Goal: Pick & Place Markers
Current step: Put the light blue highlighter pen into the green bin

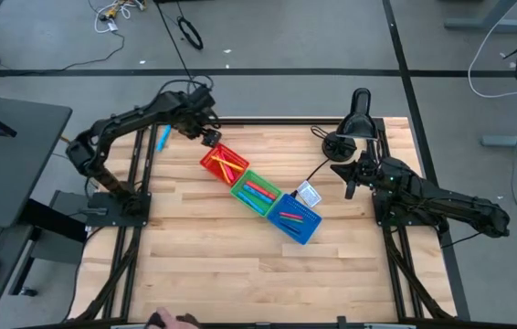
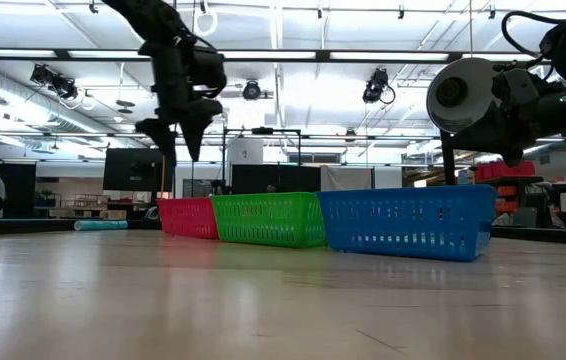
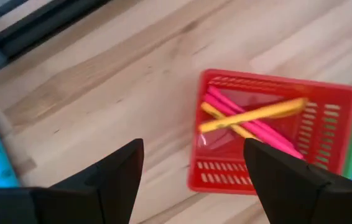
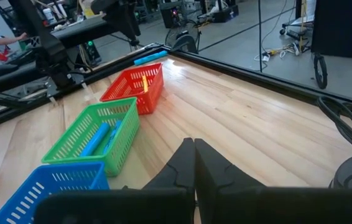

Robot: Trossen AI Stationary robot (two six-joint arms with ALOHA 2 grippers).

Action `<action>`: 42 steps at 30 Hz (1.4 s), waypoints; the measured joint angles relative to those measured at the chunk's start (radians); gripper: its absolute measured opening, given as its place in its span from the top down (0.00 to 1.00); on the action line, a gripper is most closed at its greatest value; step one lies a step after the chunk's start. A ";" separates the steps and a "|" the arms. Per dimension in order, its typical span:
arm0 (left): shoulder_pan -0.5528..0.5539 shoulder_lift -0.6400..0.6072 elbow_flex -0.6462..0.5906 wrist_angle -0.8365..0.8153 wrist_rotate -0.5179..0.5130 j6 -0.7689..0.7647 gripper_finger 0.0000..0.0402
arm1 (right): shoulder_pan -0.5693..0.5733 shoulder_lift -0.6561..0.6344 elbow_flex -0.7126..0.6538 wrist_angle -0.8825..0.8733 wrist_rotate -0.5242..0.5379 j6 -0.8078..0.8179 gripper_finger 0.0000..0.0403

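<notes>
Left tool (image 1: 208, 137) hangs above the tabletop (image 1: 204, 265) near the far-left corner, fingers spread, empty. Right tool (image 1: 349, 179) waits by the right edge, fingers pressed together. 3 bins run diagonally: red bin (image 1: 223, 164) holds crossed yellow and pink markers (image 3: 250, 119); a blue marker (image 1: 163, 138) lies lengthwise along the left edge.

We counted three bins in a touching row on the table (image 1: 240, 265): one red bin (image 1: 223, 163), one green bin (image 1: 256, 192) and one blue bin (image 1: 295, 217). One blue marker (image 1: 163, 138) lay outside them. Markers inside overlapped too much for a sure count.
</notes>
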 joint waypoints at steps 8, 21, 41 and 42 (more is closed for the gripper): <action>0.130 -0.124 -0.171 0.053 -0.001 -0.009 0.29 | 0.000 0.000 0.000 0.000 0.000 0.000 1.00; 0.370 -0.152 -0.286 0.122 -0.013 -0.080 0.29 | 0.000 0.000 0.000 0.000 0.000 0.000 1.00; 0.445 0.063 -0.133 0.139 -0.069 -0.180 0.29 | 0.000 0.000 0.000 0.000 0.000 0.000 1.00; 0.449 0.078 -0.122 0.134 -0.066 -0.186 0.29 | 0.000 0.000 0.000 0.000 0.000 0.000 1.00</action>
